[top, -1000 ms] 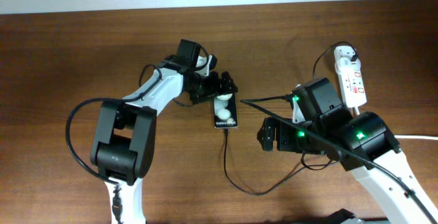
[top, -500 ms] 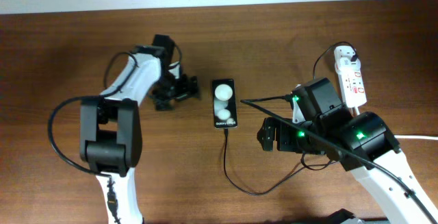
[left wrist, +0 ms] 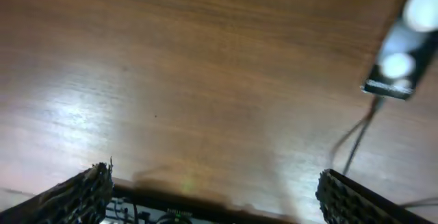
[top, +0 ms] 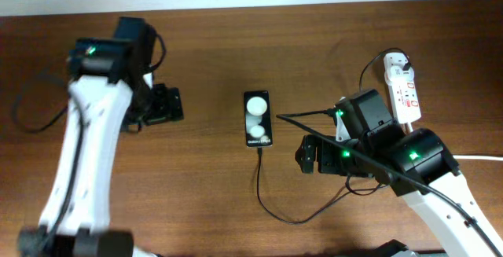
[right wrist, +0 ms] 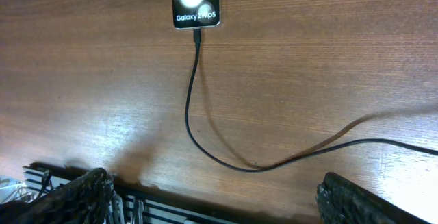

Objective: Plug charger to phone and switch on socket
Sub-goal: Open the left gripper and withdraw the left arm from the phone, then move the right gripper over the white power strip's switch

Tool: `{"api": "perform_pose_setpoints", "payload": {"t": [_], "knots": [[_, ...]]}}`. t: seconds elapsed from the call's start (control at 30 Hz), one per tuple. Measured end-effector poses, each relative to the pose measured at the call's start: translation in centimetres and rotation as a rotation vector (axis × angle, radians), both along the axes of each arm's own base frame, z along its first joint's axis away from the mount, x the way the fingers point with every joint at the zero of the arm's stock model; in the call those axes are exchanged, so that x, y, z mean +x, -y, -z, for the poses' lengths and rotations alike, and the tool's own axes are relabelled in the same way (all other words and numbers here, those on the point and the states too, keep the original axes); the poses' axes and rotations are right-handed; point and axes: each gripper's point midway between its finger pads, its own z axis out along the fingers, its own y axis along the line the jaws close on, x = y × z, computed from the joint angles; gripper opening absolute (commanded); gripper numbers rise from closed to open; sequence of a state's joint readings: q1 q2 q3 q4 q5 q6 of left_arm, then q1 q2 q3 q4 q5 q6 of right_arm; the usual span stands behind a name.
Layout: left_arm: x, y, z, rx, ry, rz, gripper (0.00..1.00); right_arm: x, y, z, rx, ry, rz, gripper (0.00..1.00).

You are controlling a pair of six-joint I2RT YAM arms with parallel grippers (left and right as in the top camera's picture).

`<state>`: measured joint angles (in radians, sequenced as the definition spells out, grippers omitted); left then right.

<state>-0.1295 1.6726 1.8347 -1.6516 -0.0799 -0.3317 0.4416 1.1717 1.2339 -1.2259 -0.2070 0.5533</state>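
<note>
While charger (right wrist: 194, 107) sits plugged into phone (right wrist: 196, 1), left pincer (left wrist: 215, 179) spread empty, right pincer (right wrist: 212, 183) spread empty.

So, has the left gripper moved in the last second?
Yes. The left gripper has pulled away leftward from the phone, which lies where it did.
</note>
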Motion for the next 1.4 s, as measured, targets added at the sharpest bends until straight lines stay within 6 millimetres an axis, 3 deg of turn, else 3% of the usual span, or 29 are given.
{"api": "perform_pose_setpoints", "payload": {"t": [0.13,0.2,0.27,0.33,0.47,0.8,0.9,1.13,1.27,1.3,1.4], "knots": [[-4.9,-0.9,-6.9,-0.014,0.241,-0.004,0.99,0.0,0.0,0.0,-0.001,-0.001,0.0,0.99],[-7.2,-1.4,-9.1,-0.02,0.344,-0.006,0.99,0.0,0.0,0.0,0.0,0.0,0.0,0.99],[-11.1,-1.9,-10.9,-0.036,0.469,-0.008,0.99,0.0,0.0,0.0,0.0,0.001,0.0,0.99],[-15.0,-2.4,-11.2,-0.047,0.557,-0.01,0.99,0.0,0.0,0.0,0.0,0.0,0.0,0.99],[-20.5,-3.2,-11.1,-0.066,0.718,-0.013,0.99,0.0,0.0,0.0,0.0,0.0,0.0,0.99],[-29.2,-5.3,-12.0,-0.068,1.09,-0.053,0.99,0.0,0.0,-0.1,0.0,0.002,0.0,0.99],[-30.6,-5.5,-11.9,-0.074,1.152,-0.058,0.99,0.0,0.0,-0.1,0.0,0.001,0.0,0.99],[-32.0,-5.9,-11.4,-0.057,1.208,-0.09,0.99,0.0,0.0,-0.1,0.0,0.001,0.0,0.99],[-34.3,-6.0,-10.5,-0.006,1.295,-0.173,0.99,0.0,0.0,-0.1,0.001,0.001,0.0,0.99],[-34.7,-5.9,-10.4,-0.002,1.315,-0.183,0.99,0.0,0.0,-0.1,0.0,0.002,0.0,0.94],[-35.6,-5.9,-10.1,-0.002,1.351,-0.187,0.99,0.7,-0.2,-0.3,0.006,0.032,0.004,0.48]]}}
